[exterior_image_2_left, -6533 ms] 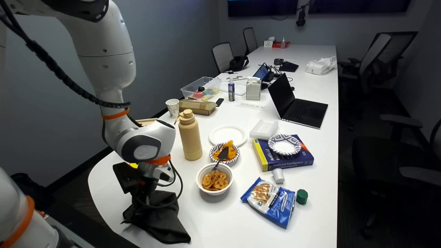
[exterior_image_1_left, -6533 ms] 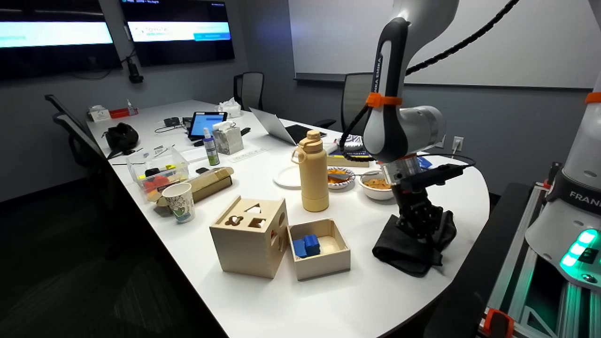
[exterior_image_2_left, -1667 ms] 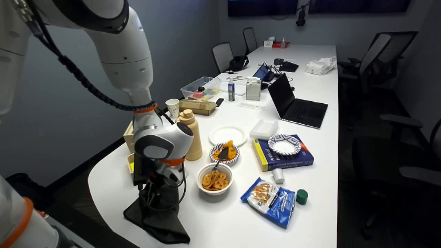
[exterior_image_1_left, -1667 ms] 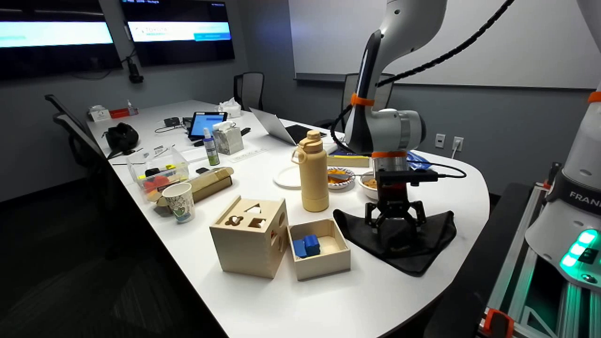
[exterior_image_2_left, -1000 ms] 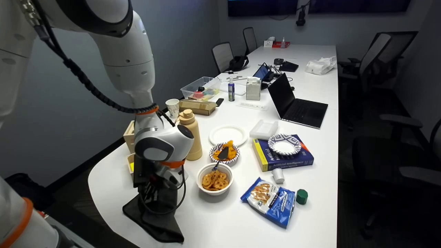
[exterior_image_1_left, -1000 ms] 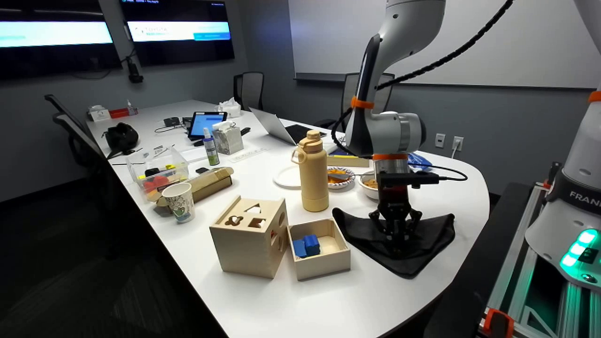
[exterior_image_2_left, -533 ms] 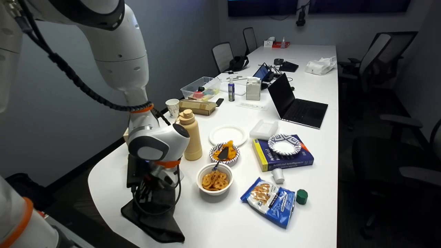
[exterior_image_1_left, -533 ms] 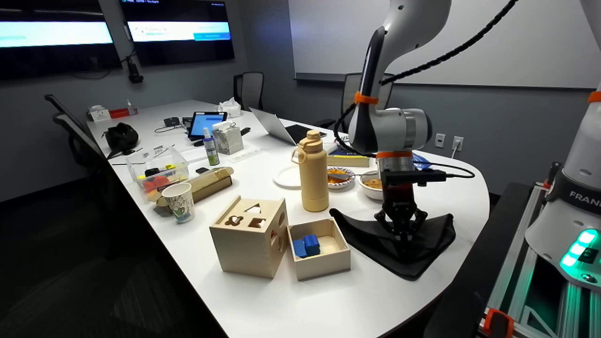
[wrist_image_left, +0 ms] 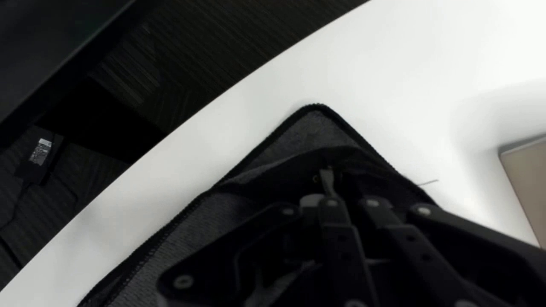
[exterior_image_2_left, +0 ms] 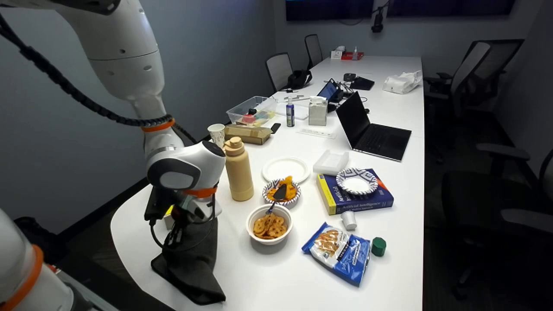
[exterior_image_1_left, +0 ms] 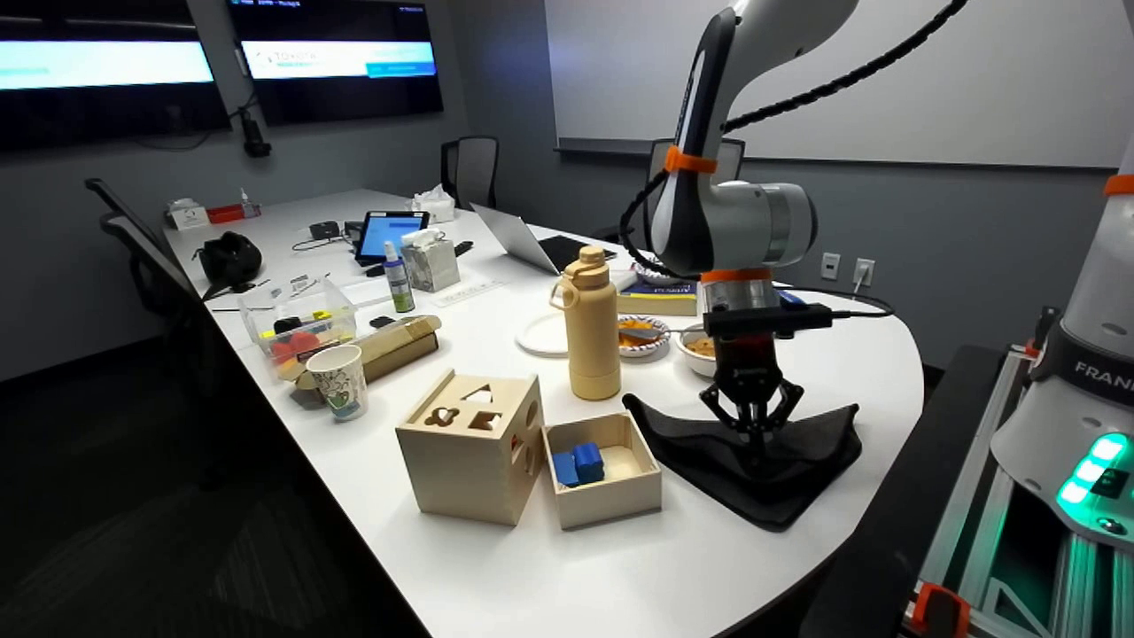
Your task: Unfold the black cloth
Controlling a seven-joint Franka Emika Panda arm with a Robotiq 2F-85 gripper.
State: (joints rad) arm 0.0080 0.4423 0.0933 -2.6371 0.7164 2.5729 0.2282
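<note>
Grey walls (exterior_image_1_left: pixel 521 173) about me, two lit screens (exterior_image_1_left: pixel 341 58) mounted side by side, broad whiteboard (exterior_image_1_left: pixel 939 97) with dark ledge (exterior_image_1_left: pixel 607 146), two wall plates (exterior_image_1_left: pixel 830 266), long white bench (exterior_image_1_left: pixel 505 580) with rounded end, mesh-backed chairs (exterior_image_2_left: pixel 280 69) along both sides, dark carpet (exterior_image_1_left: pixel 124 514) underfoot

wall screen (exterior_image_1_left: pixel 337 60): TOYOTA | robot base (exterior_image_1_left: pixel 1076 390): FRANK, the rest cut off | book spine (exterior_image_2_left: pixel 364 206): Artificial Intelligence, A Modern Approach

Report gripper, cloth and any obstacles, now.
Gripper shut on black cloth. Part folded, not yet flat. Open wooden tray close beside it, possibly in the way.
</note>
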